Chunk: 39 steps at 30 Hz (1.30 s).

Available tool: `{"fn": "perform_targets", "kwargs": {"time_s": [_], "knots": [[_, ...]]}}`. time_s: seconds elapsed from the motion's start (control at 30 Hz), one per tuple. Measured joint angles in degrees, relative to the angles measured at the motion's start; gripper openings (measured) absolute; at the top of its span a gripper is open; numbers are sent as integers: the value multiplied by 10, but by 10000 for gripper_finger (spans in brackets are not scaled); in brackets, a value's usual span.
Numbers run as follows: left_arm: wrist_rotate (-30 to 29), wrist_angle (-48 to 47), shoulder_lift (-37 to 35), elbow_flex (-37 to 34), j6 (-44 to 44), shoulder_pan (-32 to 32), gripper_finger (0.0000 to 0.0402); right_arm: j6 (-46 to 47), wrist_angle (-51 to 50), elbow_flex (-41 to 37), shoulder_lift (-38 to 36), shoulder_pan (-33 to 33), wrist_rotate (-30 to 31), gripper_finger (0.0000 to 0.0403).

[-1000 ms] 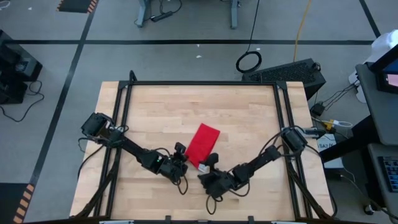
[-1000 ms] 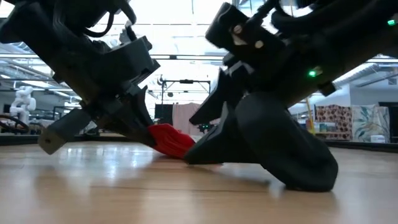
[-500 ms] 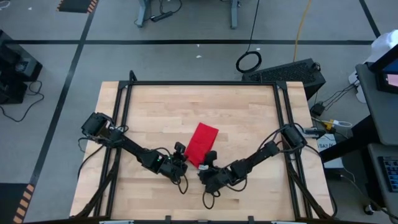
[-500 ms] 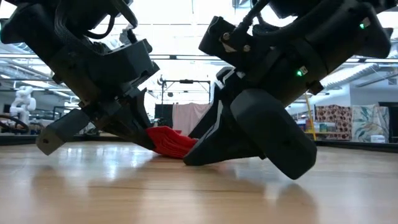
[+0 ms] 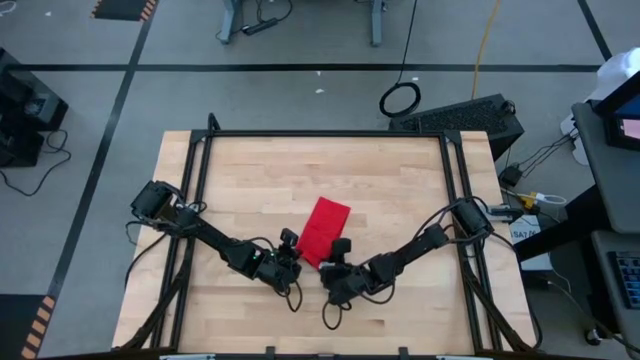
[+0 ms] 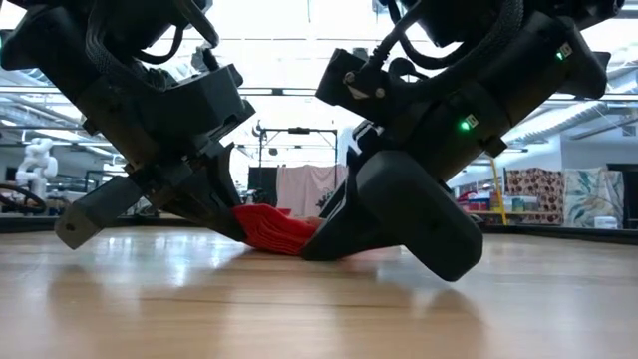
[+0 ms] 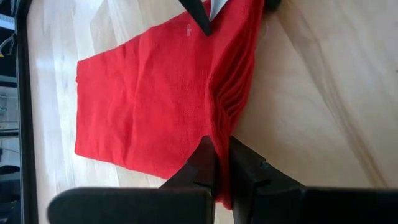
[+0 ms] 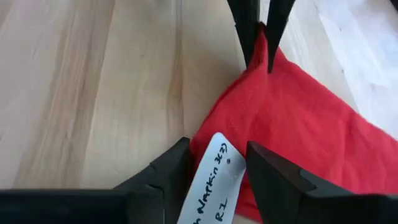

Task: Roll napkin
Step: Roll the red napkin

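Bright red, thin fabric napkin [image 5: 324,231] lies flat on the pale wooden tabletop [image 5: 260,180], about mid-width and toward the near edge, set at a slant. Both dark arms meet at its near end.

Left gripper [image 7: 217,163]: down at the napkin's near corner, fingers clenched on a pinch of the red cloth; fabric bunches into small folds at the pinch. In the low view, the cloth rises off the tabletop in a low wrinkled hump [image 6: 274,227] where the left gripper [image 6: 224,214] meets it.

Right gripper [image 8: 214,163]: at the neighbouring near corner, just beside the left one, fingers apart and straddling the napkin's edge. Small white tag [image 8: 211,180] with handwritten lettering sits between them. Cannot tell whether the pads touch cloth.
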Motion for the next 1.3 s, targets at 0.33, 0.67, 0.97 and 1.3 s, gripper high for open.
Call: {"fn": "perform_targets", "kwargs": {"time_s": [0.33,0.67,0.97,1.3], "knots": [[1,1,0,0,-1,-1,20,45,-8,0,-1,-1,-32,67],[26,9,-7,5,-82,-42,20,68,-36,-5,-68,-7,-162,6],[197,1,-38,45,-218,-50,20,119,-23,-4,-111,-32,-409,4],[325,-20,-34,52,-292,18,20,53,-8,-8,-109,-86,-569,4]]}}
